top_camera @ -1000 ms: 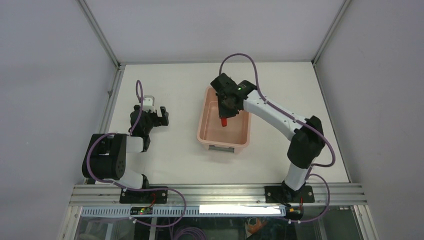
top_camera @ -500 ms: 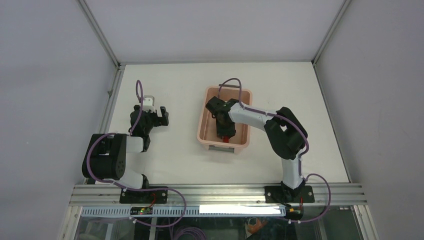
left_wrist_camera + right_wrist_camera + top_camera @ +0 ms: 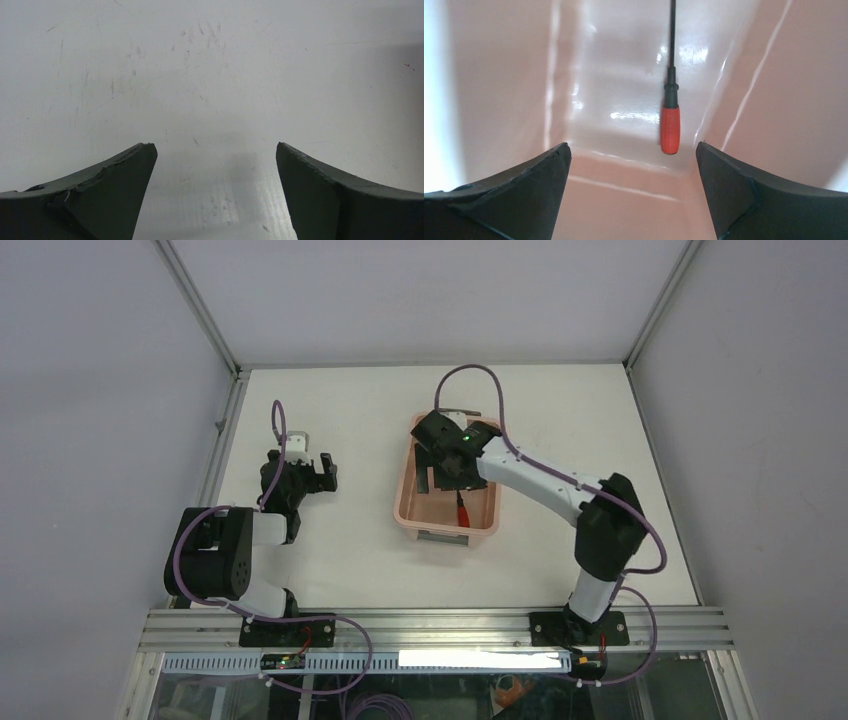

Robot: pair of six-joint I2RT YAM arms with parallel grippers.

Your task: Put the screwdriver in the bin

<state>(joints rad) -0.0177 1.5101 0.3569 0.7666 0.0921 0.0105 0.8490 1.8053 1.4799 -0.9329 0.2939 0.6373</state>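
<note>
Where the screwdriver (image 3: 670,125) lies: inside the bin (image 3: 499,75), flat on the glossy floor, and it is gripped by nothing!
Screwdriver handle: red and ribbed, found close to the bin's near end wall, a little towards the bin's right side wall.
Screwdriver shaft: thin and black, pointed along the floor towards the bin's far end.
Right gripper (image 3: 631,145): held above the bin's interior with the jaws spread wide. Nothing is clamped. The screwdriver is seen down on the floor in the gap between the two dark fingertips, clear of both.
Right gripper from above (image 3: 445,478): hung over the bin (image 3: 403,495), with the screwdriver (image 3: 461,508) just beyond it towards the bin's near end.
Left gripper (image 3: 314,468): parked well to the left of the bin, jaws also spread wide, nothing held.
Left gripper up close (image 3: 215,145): only the scuffed white table (image 3: 210,75) is seen between its fingers.
Bin: salmon-pink, set on the table (image 3: 350,560), long axis running away from the arm bases.
</note>
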